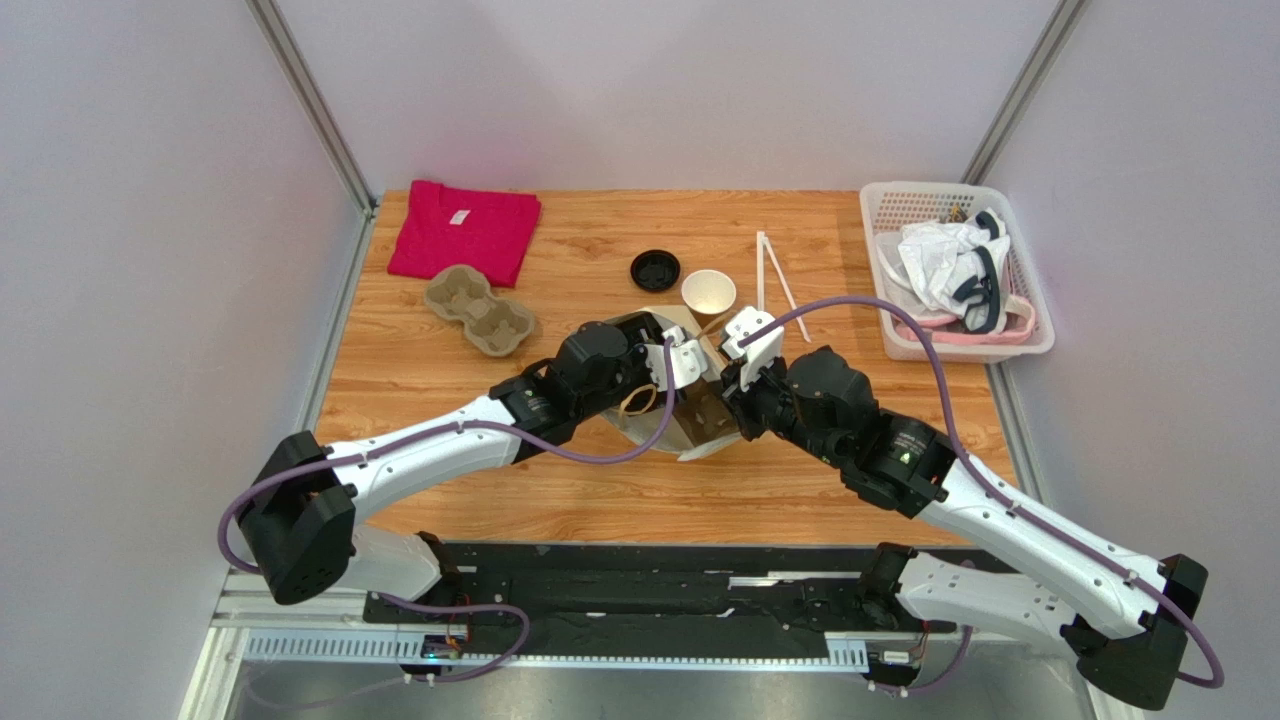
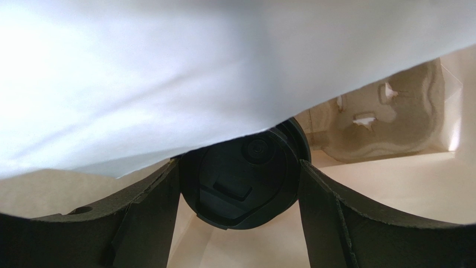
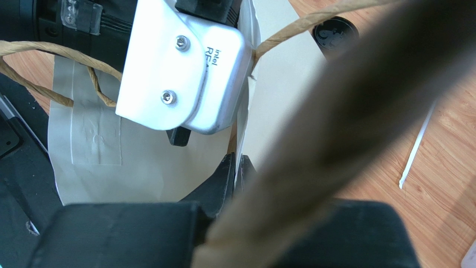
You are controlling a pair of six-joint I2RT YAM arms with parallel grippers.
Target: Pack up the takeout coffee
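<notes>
**Left gripper holds the coffee inside the bag; release and exit not yet done**

The left gripper (image 2: 239, 167) sits inside the paper bag (image 2: 167, 67). Its fingers are set wide and closed against both sides of the takeout coffee (image 2: 240, 192), whose black lid fills the lower middle of the left wrist view. The right gripper (image 3: 237, 167) is pressed together on the bag's rim, pinching the paper so the mouth stays open at the centre of the overhead view.

By my reading the cup is in the bag but not let go. Whether its base rests on the bag floor cannot be told. What remains is to seat it upright, spread the fingers, lift the arm out and free the rim.

Room is tight. The white bag wall drapes over the fingers across the upper half of the left wrist view, and a moulded pulp piece (image 2: 385, 111) lies at upper right, near the cup. A twine handle (image 3: 33, 50) loops beside the left wrist and could snag on the way out.

A loose black lid (image 1: 654, 270) and an open cup (image 1: 708, 290) stand just above the bag in the overhead view. The basket (image 1: 887, 195) is well apart at upper right. The counter (image 1: 751, 503) offers room below the bag.
</notes>
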